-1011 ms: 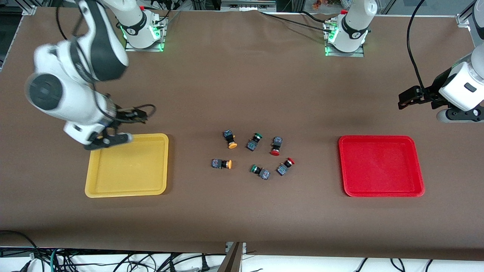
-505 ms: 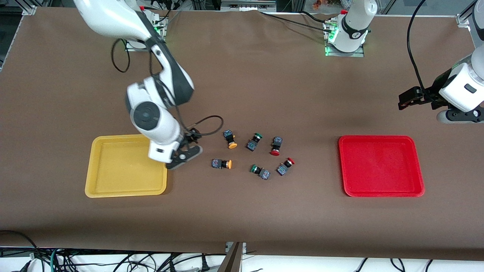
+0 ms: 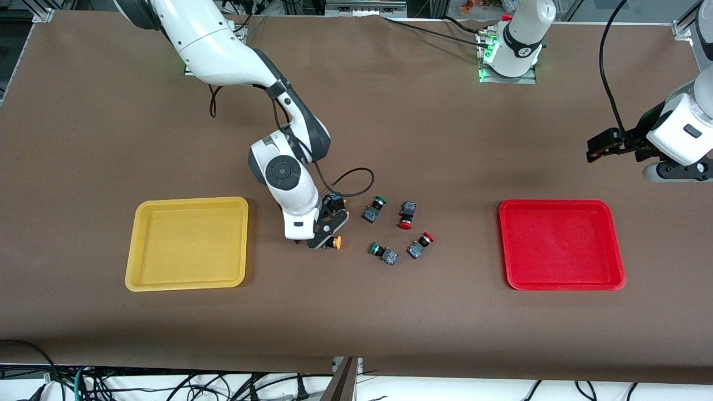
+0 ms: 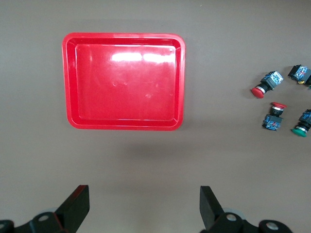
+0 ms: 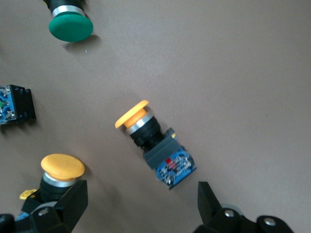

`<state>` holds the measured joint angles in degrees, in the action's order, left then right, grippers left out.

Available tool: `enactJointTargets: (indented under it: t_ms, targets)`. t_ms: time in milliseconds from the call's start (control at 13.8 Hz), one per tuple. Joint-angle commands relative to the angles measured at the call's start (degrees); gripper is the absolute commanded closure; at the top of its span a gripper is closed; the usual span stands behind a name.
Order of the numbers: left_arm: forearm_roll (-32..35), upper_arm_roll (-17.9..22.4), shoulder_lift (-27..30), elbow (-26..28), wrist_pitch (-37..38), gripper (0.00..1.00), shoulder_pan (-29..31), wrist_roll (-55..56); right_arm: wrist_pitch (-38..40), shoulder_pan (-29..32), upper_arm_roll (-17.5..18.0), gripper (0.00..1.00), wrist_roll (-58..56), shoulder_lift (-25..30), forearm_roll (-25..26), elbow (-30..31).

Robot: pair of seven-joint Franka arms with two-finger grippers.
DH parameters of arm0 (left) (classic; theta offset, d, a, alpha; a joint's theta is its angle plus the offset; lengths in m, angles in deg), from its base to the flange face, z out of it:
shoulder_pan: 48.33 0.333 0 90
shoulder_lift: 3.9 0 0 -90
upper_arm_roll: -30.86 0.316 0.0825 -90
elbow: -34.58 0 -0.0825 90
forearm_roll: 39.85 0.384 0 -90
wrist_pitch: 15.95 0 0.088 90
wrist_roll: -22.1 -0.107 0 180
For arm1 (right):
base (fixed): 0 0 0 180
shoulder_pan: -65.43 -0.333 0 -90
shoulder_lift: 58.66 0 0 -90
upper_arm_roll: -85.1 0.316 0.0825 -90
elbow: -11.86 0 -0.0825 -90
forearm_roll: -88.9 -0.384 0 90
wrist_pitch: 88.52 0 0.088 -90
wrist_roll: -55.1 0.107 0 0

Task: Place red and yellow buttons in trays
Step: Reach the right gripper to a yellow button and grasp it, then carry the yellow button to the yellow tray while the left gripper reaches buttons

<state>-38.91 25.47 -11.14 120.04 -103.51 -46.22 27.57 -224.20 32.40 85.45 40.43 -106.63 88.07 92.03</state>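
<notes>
Right gripper (image 3: 325, 233) fingers spread wide, empty, over yellow buttons (image 5: 153, 145); left gripper (image 4: 145, 208) fingers wide, empty, waiting.

Both arms: glossy white shells, dark grey joint bands, round grey cap on wrist joint. Right arm (image 3: 223, 50): black cable loop at wrist, black claw (image 3: 328, 227) with silver screw heads. Left arm (image 3: 677, 131): black claw (image 3: 597, 146), black cable running up from wrist. Bases on metal plates on table (image 3: 356, 323), green LEDs lit, red fittings on top.
</notes>
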Motion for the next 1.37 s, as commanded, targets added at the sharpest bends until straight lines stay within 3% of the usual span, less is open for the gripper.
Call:
enactJointTargets:
  t_ms: [0,361,722,1011,1300]
  targets:
    - [-1.47,0.12,-0.76,-1.7,0.81,0.0,0.17,-0.37,-0.11,0.33,-0.43,0.0,-4.39,-2.48,0.47,-3.96]
    - [-1.47,0.03,-0.76,-1.7,0.81,0.0,0.17,-0.29,-4.49,0.42,-0.43,0.0,-5.28,-6.0,0.3,-5.72]
    - [-1.47,0.03,-0.76,-1.7,0.81,0.0,0.08,-0.29,-5.12,0.94,-0.43,0.02,-5.28,-6.18,-0.4,-5.37]
    - [-1.56,0.03,-0.85,-1.7,0.81,0.0,0.08,-0.29,-4.77,2.88,-0.08,0.36,-5.37,-5.56,-0.67,-5.37]
    - [-1.56,-0.32,-2.69,-1.7,0.55,0.0,-0.88,-0.46,-4.76,4.2,0.88,0.48,-6.76,-5.56,-3.48,-5.2]
